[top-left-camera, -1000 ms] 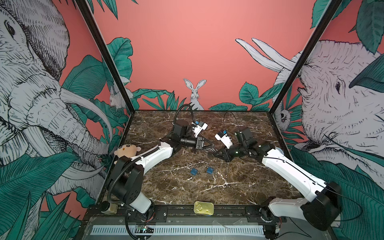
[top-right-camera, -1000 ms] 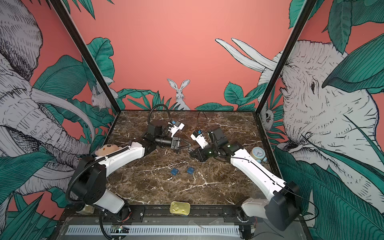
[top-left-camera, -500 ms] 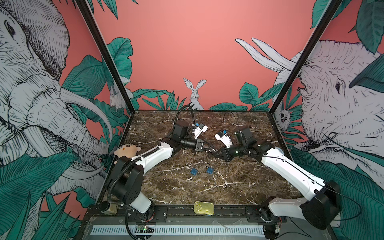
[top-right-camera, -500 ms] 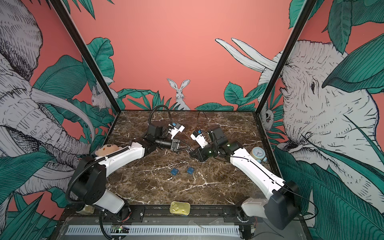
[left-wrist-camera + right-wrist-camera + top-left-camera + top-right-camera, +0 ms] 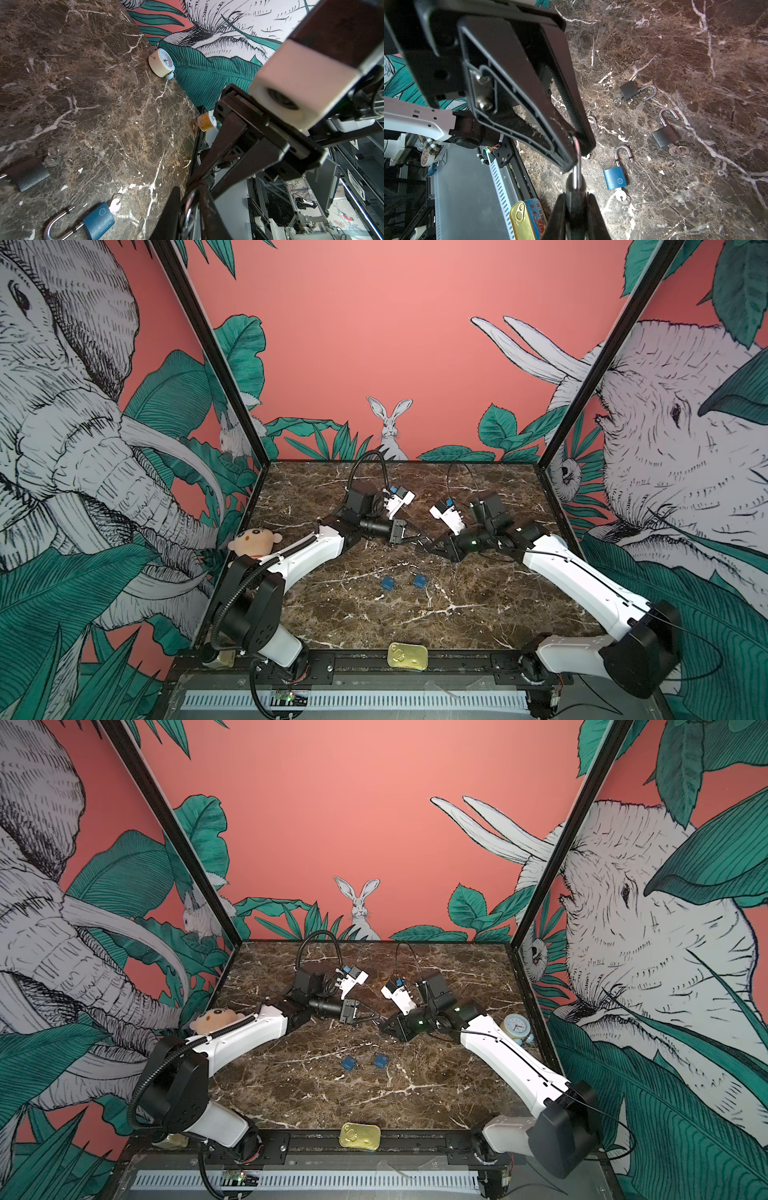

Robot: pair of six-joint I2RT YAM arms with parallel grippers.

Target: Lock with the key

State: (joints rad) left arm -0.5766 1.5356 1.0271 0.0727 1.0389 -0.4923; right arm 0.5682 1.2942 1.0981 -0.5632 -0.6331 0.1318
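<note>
My right end effector [image 5: 576, 196] is clamped on the dark body of a padlock [image 5: 573, 187], held off the bench [image 5: 457, 614] around the middle, toward the back. Its silver shackle [image 5: 577, 166] sticks straight out to my left end effector [image 5: 577, 155], whose fingers are pinched in on the shackle's far end. The lock body is mostly buried between my right fingers, so I can't tell if a key is in it. In both top views the two end effectors meet tip to tip. Loose on the bench just in front: a blue padlock [image 5: 615, 178], shackle swung open, key in its base. Near it is a black padlock [image 5: 664, 139], open, with a key on a ring. Another black padlock [image 5: 629, 89] lies further off, also open with a key. A second blue padlock [image 5: 592, 121] is mostly blocked by my left fingers in the right wrist view, only the shackle bend showing. Further out: a sardine tin [image 5: 407, 655] at the front edge, an alarm clock [image 5: 516, 1026] by the right wall and a plush toy [image 5: 253, 540] at the left edge.
</note>
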